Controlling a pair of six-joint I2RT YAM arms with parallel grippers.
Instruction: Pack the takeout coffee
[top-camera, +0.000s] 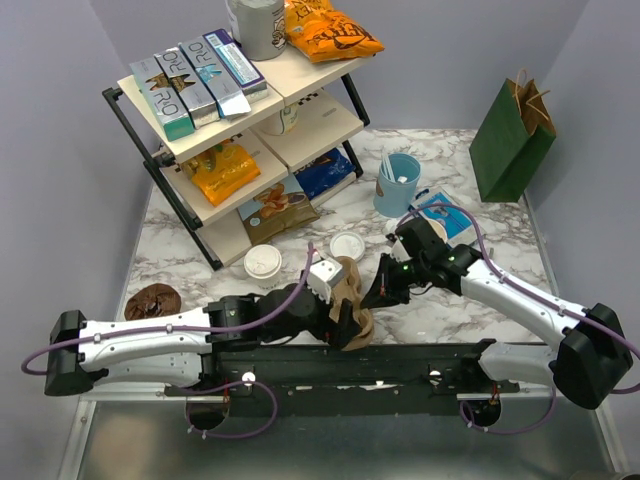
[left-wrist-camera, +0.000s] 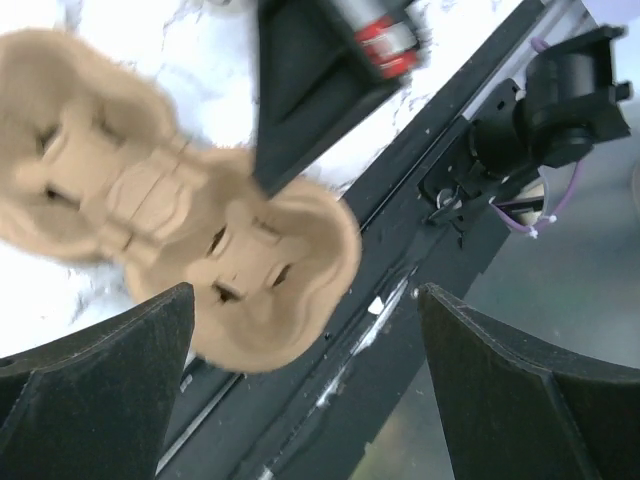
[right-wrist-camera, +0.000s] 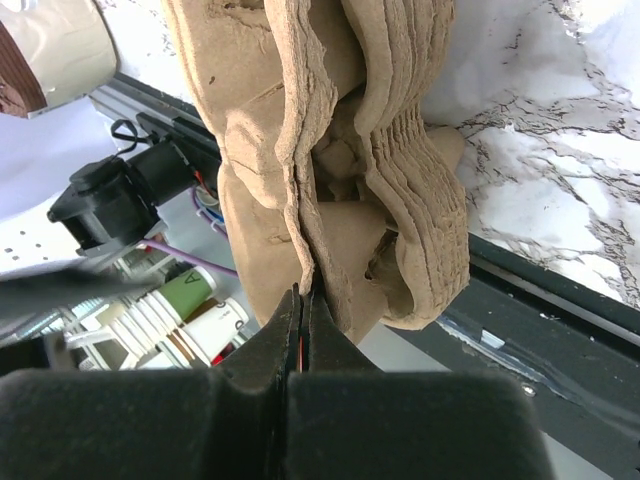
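Note:
A cream cup with a white lid stands on the marble by the rack's foot, and a loose white lid lies to its right. A cream cup's side shows at the top left of the right wrist view. A stack of brown pulp cup carriers sits at the near edge. My right gripper is shut on the thin rim of one carrier, with the other carriers beside it. My left gripper is open just over the carrier, with both fingers apart from it.
A shelf rack with boxes and snack bags fills the back left. A light blue cup with white sticks, a blue packet and a green paper bag are at the back right. A brown round item lies at the left. A black rail runs along the near edge.

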